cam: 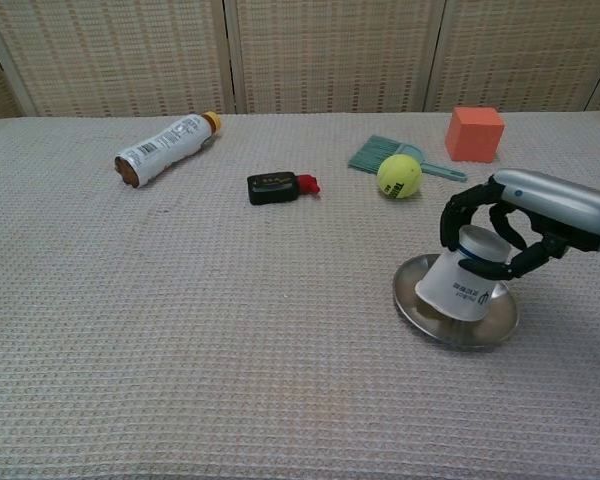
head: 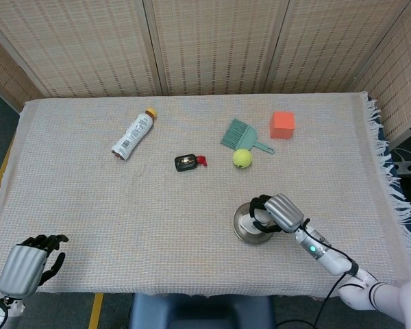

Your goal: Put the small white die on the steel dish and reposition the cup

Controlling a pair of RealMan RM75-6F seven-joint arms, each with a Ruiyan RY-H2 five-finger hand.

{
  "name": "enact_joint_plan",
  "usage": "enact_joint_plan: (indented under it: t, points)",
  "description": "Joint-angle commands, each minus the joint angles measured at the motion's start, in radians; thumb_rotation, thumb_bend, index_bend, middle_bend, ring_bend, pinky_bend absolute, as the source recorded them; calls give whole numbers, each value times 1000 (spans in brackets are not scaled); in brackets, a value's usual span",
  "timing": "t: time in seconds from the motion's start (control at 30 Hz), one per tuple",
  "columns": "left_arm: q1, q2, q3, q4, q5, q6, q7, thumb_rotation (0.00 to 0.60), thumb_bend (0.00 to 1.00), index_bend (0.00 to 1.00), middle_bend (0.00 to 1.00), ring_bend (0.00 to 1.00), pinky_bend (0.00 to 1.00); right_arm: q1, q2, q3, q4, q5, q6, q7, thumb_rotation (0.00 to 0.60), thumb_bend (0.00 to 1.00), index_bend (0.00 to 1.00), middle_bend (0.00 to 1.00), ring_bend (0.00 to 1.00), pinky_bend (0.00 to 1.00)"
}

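Observation:
A round steel dish [cam: 425,308] [head: 240,231] lies on the cloth at the front right. A white paper cup [cam: 462,282] [head: 252,219] stands upside down on it, mouth on the dish, slightly tilted. My right hand [cam: 498,232] [head: 277,212] grips the cup from the right, fingers curled round its base. The small white die is hidden in both views; the cup covers the spot on the dish. My left hand [head: 26,266] hangs at the front left edge of the table, its fingers curled in, holding nothing.
Behind the dish lie a yellow tennis ball [cam: 399,175], a green brush [cam: 382,153] and an orange cube [cam: 474,133]. A black and red gadget [cam: 277,186] sits mid-table, and a white bottle [cam: 166,147] lies on its side at the back left.

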Motion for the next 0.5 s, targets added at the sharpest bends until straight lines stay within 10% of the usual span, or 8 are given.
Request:
enact_joint_plan:
  t: [0.03,0.5]
  points:
    - [0,1,0,0,0,1,-2,600,392,406,534,498,642,3,-12,-2,12,-1,-10,-3,600,297,624,541,463,743]
    - [1,7,1,-4,3,5,-17,600,392,406,535,499,642,27,-198,-13,249,-23,-64,-142,600,297,623,541,463,743]
